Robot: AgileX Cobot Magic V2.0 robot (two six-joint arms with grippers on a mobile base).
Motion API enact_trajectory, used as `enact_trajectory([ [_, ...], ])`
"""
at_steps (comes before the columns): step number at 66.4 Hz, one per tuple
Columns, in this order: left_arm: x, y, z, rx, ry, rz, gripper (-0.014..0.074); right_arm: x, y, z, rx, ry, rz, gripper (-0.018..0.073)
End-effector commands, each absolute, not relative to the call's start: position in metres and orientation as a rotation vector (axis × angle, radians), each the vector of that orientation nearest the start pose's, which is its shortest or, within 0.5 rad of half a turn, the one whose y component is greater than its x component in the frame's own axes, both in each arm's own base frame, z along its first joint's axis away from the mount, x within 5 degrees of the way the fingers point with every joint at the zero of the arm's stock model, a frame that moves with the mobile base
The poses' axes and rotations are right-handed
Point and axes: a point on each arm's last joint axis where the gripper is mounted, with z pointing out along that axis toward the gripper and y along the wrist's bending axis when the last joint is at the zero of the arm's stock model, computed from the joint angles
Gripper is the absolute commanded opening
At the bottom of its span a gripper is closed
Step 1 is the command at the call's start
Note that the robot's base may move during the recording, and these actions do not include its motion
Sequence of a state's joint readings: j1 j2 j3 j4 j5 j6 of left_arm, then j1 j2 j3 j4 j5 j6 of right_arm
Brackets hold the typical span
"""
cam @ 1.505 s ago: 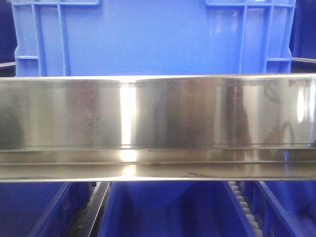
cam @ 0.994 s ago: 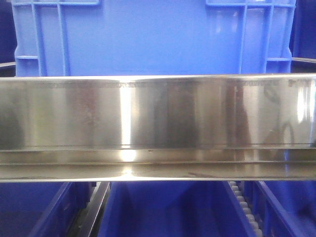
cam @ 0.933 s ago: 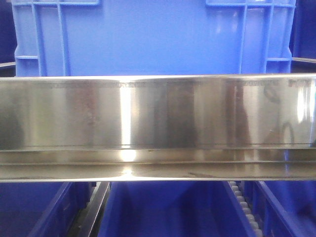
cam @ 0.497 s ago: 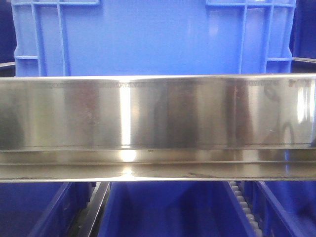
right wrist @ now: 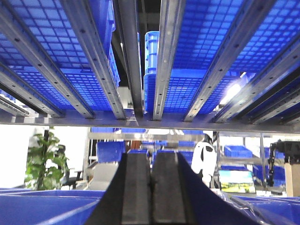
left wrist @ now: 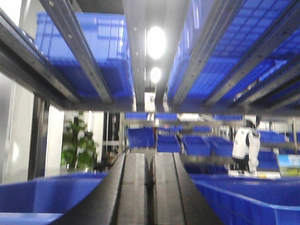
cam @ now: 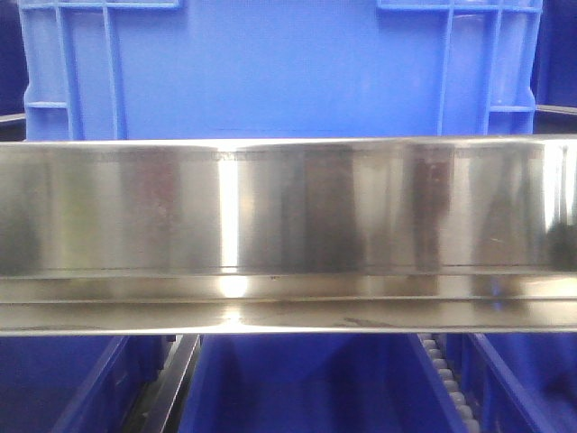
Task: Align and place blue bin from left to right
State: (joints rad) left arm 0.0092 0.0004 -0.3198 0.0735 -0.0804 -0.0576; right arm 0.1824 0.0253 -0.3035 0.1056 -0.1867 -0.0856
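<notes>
Blue bin sat on the upper level, directly behind the steel rail, its flat ribbed wall facing the front camera and spanning nearly the full view. Darker bins showed below the rail. Left gripper and right gripper both had fingers pressed together with nothing between, pointing out under the rack rails.

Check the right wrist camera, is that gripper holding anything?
No, the right gripper has its fingers pressed together with nothing between them.
</notes>
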Motion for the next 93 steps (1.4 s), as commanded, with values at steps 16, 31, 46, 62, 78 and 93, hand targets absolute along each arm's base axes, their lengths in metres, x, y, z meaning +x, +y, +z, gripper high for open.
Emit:
enact_trajectory([
  [16,0.041,-0.001,0.382,-0.063,1.387,-0.091,-0.0111,0.051,0.011,0.382,-0.125,1.309,0.176,-0.0086],
  [31,0.09,-0.001,0.415,-0.069,1.583,-0.091,-0.0111,0.086,0.019,0.415,-0.166,1.537,0.178,-0.0086],
  [46,0.127,-0.001,0.426,-0.073,1.563,-0.089,-0.0111,0.122,0.027,0.427,-0.182,1.652,0.177,-0.0086],
  [62,0.154,-0.001,0.423,-0.081,1.589,-0.094,-0.0111,0.147,0.031,0.422,-0.16,1.682,0.199,-0.0086],
  [78,0.205,-0.006,0.448,-0.029,1.778,-0.074,-0.0111,0.194,0.044,0.434,-0.166,1.893,0.251,-0.0067],
  [93,0.263,-0.036,0.461,0.079,1.838,-0.118,-0.0111,0.241,0.064,0.435,-0.163,1.947,0.293,-0.0048],
])
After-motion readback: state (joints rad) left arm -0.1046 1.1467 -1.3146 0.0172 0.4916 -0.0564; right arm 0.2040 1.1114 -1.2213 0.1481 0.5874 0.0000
